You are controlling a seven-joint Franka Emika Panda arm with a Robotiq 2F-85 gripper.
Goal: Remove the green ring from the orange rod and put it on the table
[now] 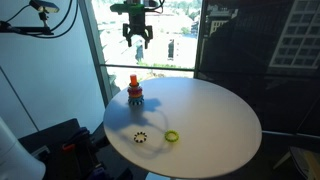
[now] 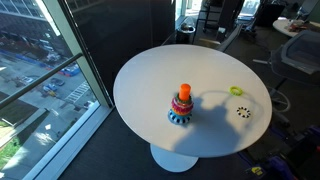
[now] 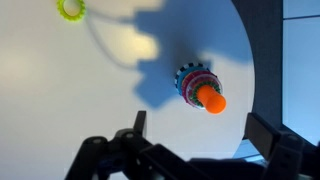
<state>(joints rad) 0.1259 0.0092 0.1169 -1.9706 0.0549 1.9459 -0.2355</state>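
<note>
The fingers (image 3: 268,135) hang spread wide and empty, high above the table (image 1: 215,115); the green ring (image 3: 183,80) sits on the rod (image 3: 209,98) above red and darker rings (hard to tell apart); a yellow-green ring (image 1: 172,136) and a toothed ring (image 1: 141,138) lie near each other on the table.

The orange rod (image 2: 184,91) rises from red and dark teal rings (image 2: 180,110) on the plain white surface (image 2: 150,70). Near the rod lie a yellow-green ring (image 2: 238,90) and a black-and-white toothed ring (image 2: 242,112).
</note>
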